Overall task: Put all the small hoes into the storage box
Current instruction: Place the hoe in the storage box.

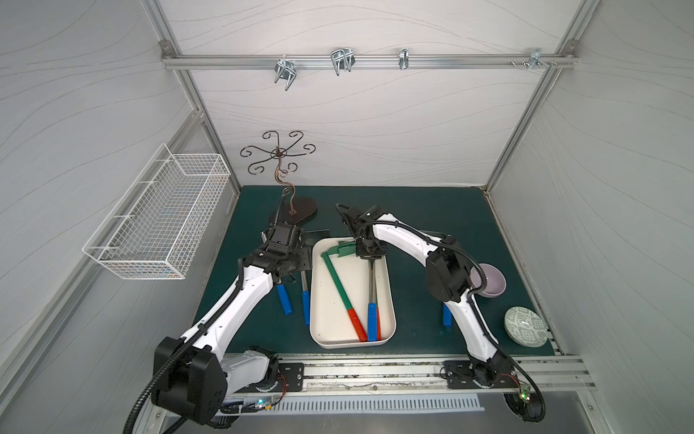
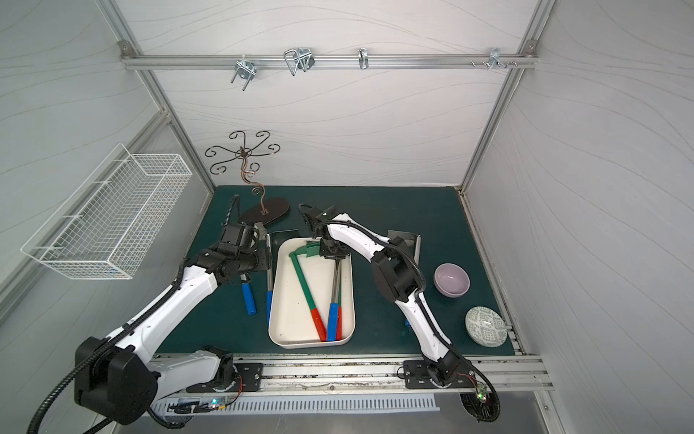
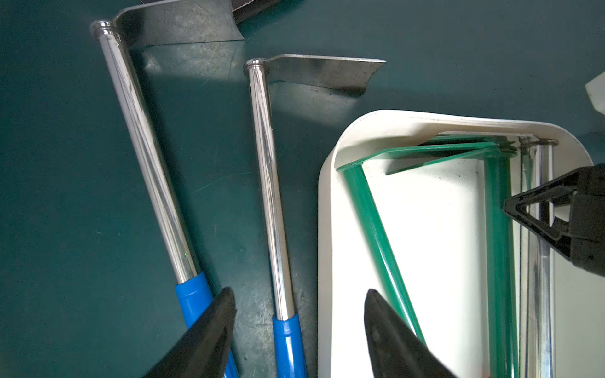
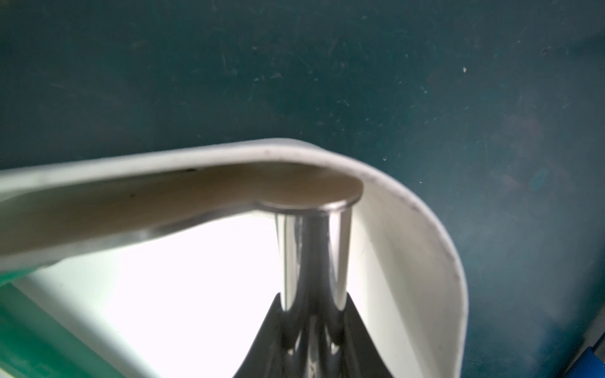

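The cream-white storage box (image 1: 316, 300) (image 2: 276, 300) lies mid-table on the green mat. My right gripper (image 1: 370, 259) (image 4: 312, 301) is shut on the steel shaft of a small hoe (image 1: 371, 287) (image 4: 314, 255) with a blue grip. The hoe's head sits low at the box's far right corner (image 4: 425, 229), and its grip rests on the box floor. A green hoe with a red grip (image 1: 338, 285) also lies in the box. My left gripper (image 3: 299, 293) hangs open above two more steel hoes (image 3: 147, 147) (image 3: 266, 183) on the mat, left of the box.
Another steel hoe (image 2: 403, 240) lies partly hidden behind the right arm. A purple bowl (image 1: 490, 280) and a patterned dish (image 1: 525, 326) sit at the right. A metal hook stand (image 1: 293, 210) stands at the back left, and a white wire basket (image 1: 157, 214) hangs on the left wall.
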`<state>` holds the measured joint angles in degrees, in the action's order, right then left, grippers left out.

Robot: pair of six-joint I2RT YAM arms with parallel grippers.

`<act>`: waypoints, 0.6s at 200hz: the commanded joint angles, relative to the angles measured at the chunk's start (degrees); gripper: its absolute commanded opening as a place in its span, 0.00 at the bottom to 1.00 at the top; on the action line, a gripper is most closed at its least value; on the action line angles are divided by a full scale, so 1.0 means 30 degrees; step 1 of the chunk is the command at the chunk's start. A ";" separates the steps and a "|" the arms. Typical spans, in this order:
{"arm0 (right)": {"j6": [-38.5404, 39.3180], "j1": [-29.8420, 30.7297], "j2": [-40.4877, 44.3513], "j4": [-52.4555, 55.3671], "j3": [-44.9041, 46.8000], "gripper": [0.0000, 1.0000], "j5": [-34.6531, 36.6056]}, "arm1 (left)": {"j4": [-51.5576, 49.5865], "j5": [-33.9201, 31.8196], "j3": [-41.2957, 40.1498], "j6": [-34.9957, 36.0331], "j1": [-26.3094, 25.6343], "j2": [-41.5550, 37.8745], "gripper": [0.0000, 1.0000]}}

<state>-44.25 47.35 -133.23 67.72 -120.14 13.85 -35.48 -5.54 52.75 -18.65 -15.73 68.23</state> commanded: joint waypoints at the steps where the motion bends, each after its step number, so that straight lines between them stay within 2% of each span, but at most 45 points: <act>1: -0.0479 0.0065 0.0083 0.1211 -0.0619 0.19 -0.0325 | 0.0411 -0.0130 0.0082 0.0007 0.0100 -0.0389 0.65; 49: -0.0421 0.0040 0.0088 0.1302 -0.0646 0.31 -0.0195 | 0.0417 -0.0136 0.0111 0.0007 0.0086 -0.0434 0.65; 120: -0.0419 0.0036 0.0057 0.1226 -0.0699 0.35 -0.0301 | 0.0417 -0.0162 0.0082 0.0007 0.0086 -0.0478 0.65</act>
<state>-44.25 47.35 -133.23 69.06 -120.86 12.82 -35.48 -5.54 52.75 -18.65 -15.73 67.85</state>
